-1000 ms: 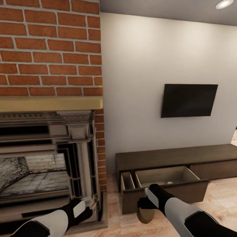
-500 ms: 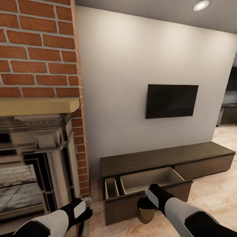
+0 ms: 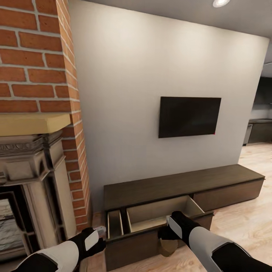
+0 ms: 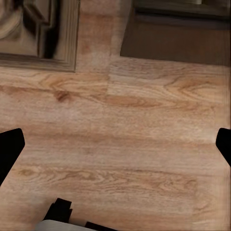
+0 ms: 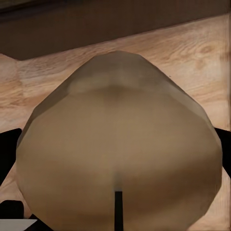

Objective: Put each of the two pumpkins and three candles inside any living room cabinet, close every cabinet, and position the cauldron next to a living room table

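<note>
Gripping squat olive-tan candle [image 5: 120, 144], tiny wick, R claw [image 3: 167, 241].

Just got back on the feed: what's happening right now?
The robot stands in front of the cabinet, whose drawer is pulled open. The right gripper is shut on a candle, held low in front of the drawer front and not yet over the opening. The left gripper is open and empty above the wood floor, near the fireplace. What the drawer holds cannot be made out from here.
</note>
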